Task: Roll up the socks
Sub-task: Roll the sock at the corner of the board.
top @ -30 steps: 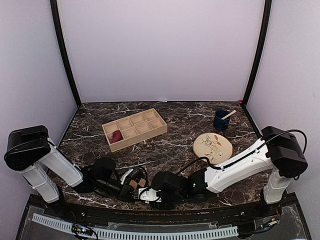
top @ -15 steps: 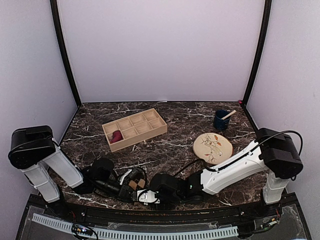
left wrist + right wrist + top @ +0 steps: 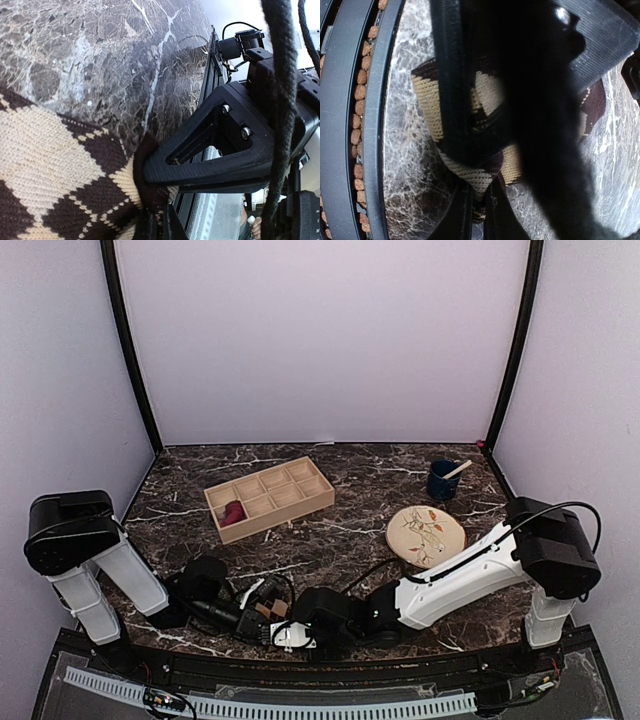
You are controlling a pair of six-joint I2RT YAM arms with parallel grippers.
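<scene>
Reference landmark: the wooden tray [image 3: 270, 526] on the marble surface [image 3: 340, 540].

1. Maroon sock [image 3: 233, 512]: quantity one. It lies inside the tray, in the left-end compartment of the near row, as a compact lump. Its long axis and pointing direction cannot be read. Stripes are too small to resolve.
2. Left tool [image 3: 161, 225]: nearer the arm bases than the tray, at the near edge of the surface. The fingers are pressed together on a gathered fold of the argyle sock.
3. Argyle sock [image 3: 268, 607]: quantity one, dark brown with tan diamonds. It sits between the two tools, nearer than the tray. The overhead view shows only a small patch, so its overall axis cannot be determined there. In the right wrist view one band runs from the upper left down into the fingers. Much of that view is blocked by black tool parts.
4. Right tool [image 3: 479, 212]: just right of the argyle sock. The fingers stand close together with sock fabric pinched in the gap.
5. Plate [image 3: 425, 535]: quantity one, right of the tray.
6. Cup [image 3: 441, 481]: quantity one, blue, right of the tray, with a stick leaning in it.
</scene>
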